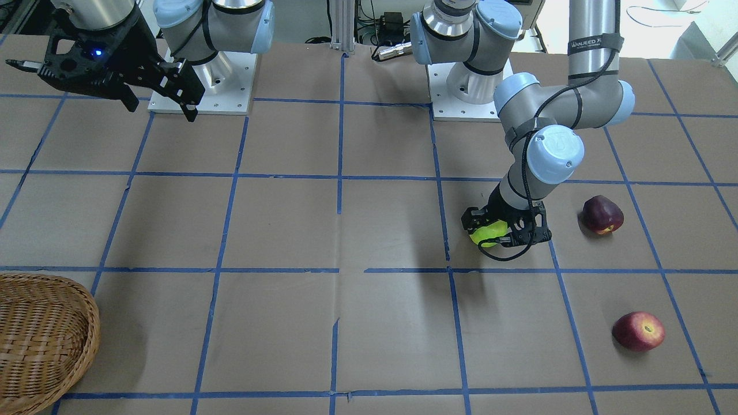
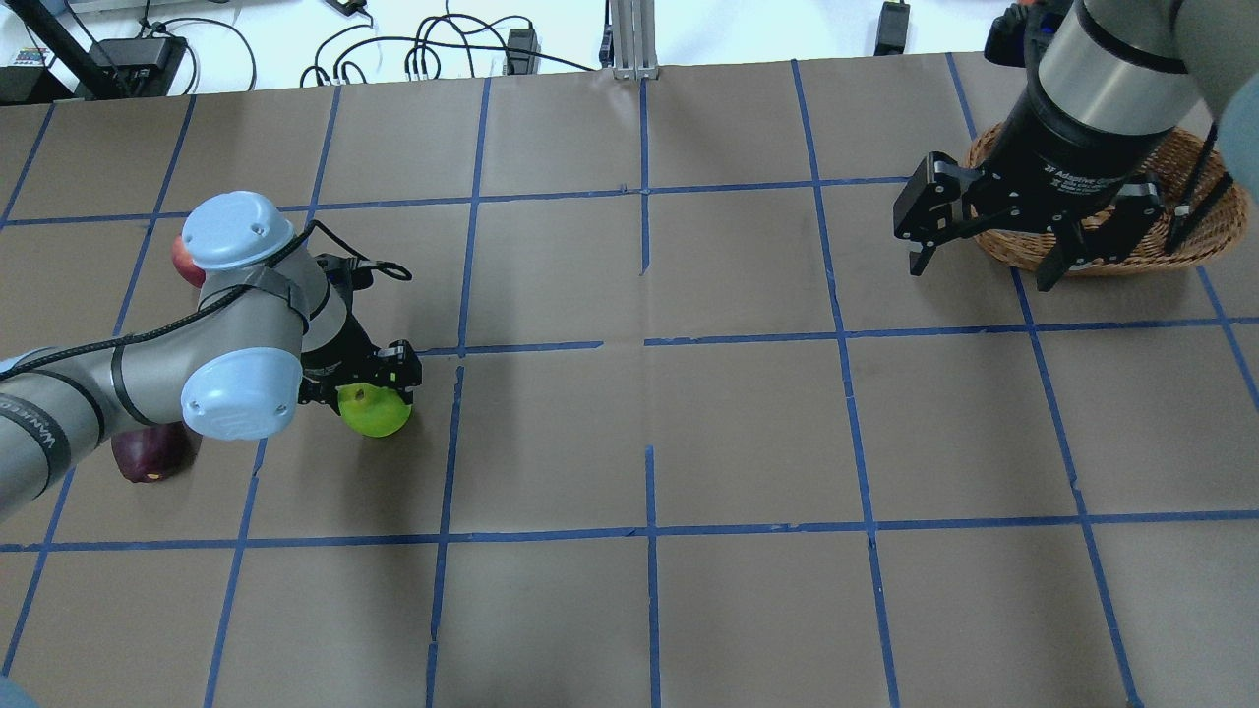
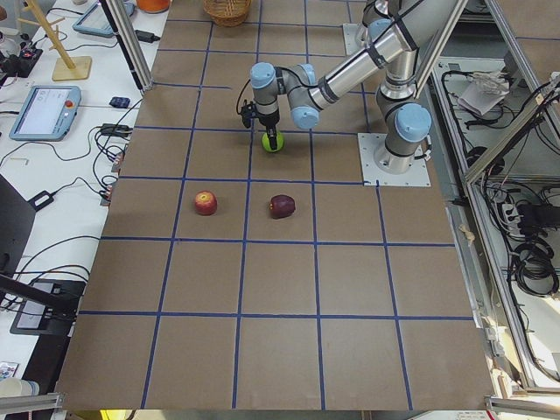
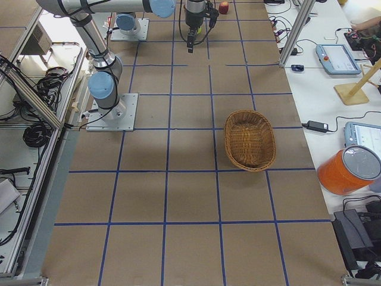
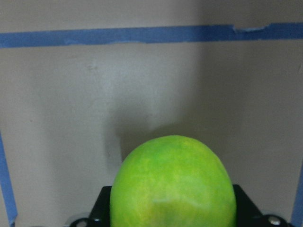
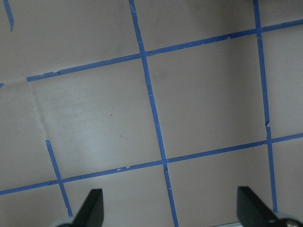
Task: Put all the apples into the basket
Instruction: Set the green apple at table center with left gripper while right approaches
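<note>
My left gripper (image 1: 503, 229) is shut on the lime-green apple (image 1: 487, 234), low at the table surface. The apple fills the bottom of the left wrist view (image 5: 173, 184) between the two fingers, and it also shows in the overhead view (image 2: 376, 411). The dark maroon apple (image 1: 601, 214) and the red apple (image 1: 638, 331) lie on the table beside the left arm. The wicker basket (image 1: 40, 340) sits at the far end on my right side. My right gripper (image 2: 984, 272) is open and empty, held high over the table, well away from the basket (image 2: 1185, 246).
The table is brown with a grid of blue tape lines. The right wrist view shows bare table between the open fingertips (image 6: 92, 208). Both arm bases (image 1: 202, 86) stand at the table's back edge. Tablets and an orange container lie off the table on the operators' side.
</note>
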You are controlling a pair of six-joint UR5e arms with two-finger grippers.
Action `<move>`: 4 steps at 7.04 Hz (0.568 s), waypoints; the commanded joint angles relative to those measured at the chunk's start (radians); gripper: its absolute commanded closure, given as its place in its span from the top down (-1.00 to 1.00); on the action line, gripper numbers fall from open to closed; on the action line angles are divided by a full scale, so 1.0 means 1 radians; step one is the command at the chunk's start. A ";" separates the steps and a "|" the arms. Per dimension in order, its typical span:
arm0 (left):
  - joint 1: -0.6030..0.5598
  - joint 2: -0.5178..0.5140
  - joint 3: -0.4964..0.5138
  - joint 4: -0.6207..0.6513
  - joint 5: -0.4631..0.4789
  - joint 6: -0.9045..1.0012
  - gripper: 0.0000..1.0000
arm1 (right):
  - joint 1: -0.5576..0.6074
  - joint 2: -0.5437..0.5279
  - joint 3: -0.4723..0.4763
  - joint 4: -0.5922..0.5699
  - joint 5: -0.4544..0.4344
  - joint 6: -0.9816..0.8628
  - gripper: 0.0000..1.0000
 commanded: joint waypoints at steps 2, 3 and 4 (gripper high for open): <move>-0.329 -0.133 0.313 -0.126 -0.065 -0.654 -0.37 | 0.000 0.002 0.002 0.007 0.000 0.012 1.00; -0.414 -0.202 0.377 -0.125 -0.071 -0.805 -0.37 | 0.000 0.006 0.002 0.002 -0.002 0.002 1.00; -0.473 -0.260 0.398 -0.072 -0.085 -0.960 -0.37 | 0.000 0.006 0.002 -0.001 0.000 0.000 1.00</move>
